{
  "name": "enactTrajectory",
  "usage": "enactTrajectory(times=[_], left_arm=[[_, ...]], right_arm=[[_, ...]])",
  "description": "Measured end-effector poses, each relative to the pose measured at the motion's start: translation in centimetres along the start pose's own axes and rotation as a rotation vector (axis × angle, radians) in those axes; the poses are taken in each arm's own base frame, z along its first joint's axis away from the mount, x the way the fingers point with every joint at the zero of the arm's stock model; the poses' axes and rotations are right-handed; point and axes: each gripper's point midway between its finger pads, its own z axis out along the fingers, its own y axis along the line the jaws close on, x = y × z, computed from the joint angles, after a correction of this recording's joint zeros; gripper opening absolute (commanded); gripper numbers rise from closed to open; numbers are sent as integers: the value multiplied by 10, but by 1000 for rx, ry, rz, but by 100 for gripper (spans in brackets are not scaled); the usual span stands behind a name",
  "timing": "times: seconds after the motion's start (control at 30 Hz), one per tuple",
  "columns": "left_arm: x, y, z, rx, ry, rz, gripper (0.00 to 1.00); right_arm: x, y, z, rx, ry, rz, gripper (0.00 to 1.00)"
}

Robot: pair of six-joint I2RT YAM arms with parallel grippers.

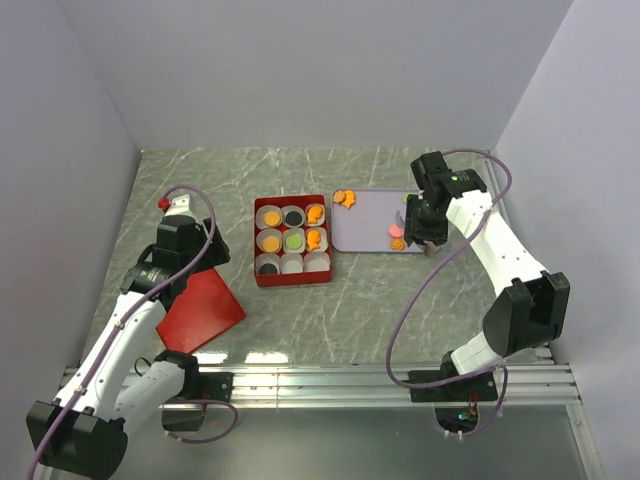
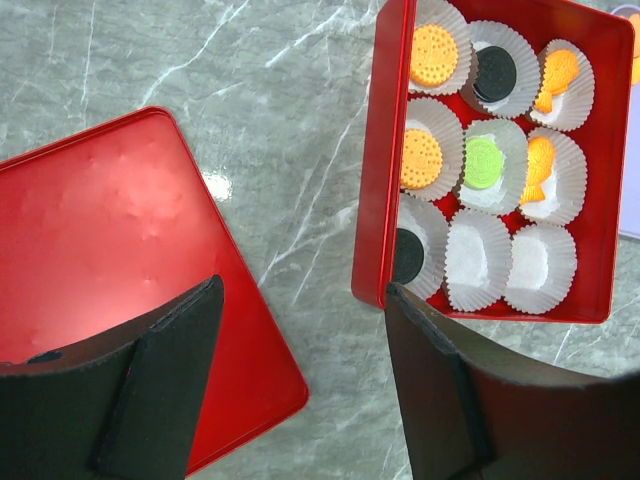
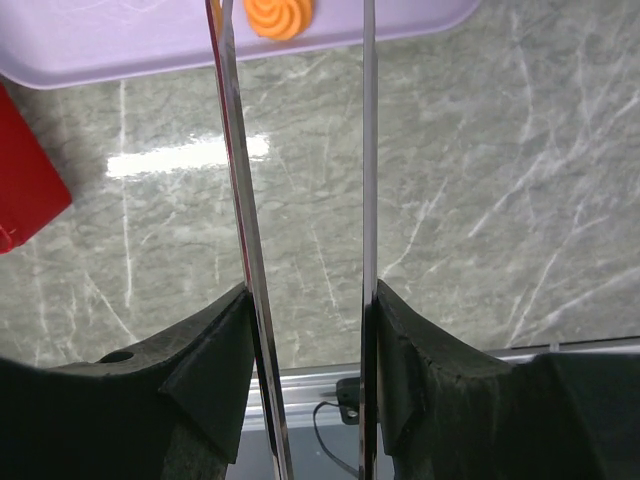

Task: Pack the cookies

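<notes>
The right pincer is clamping a pair of long thin metal tweezers. Its black fingers are pressing on the two blades, and the blades themselves are standing apart. Out beyond the fingers, between the blade tips, an orange swirl-topped round cookie is lying on the pale lavender flat tray. Whether the tips are touching it, I cannot tell. From above, a pink disc and an orange disc are sitting on the tray just beside this pincer. An irregular orange piece is resting on the tray's far corner, well off to the pincer's left.

The left pincer is hanging over the grey marbled worktop, fingers spread wide and gripping nothing. Ahead and to its right, the red square box is holding nine white pleated paper cups, and seven of them are carrying cookies. In the farthest row are an orange round biscuit, a black disc and an orange fish shape. The middle row is showing another orange round, a green disc and a second orange fish. A second black disc is sitting in the cup nearest the pincer's right finger. To the pincer's left, the flat red square lid is lying on the worktop, running under the left finger.
</notes>
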Motion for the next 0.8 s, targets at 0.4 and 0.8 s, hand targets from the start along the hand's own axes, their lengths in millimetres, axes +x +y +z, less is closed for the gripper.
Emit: enactTrajectory(times=[0.4,0.8], left_arm=[[0,0,0,0,1,1,71],[4,1,4,-8,18,4,71]], right_arm=[[-4,15,18,-44,32,-6,53],[10,15,45,-23,114,-14,53]])
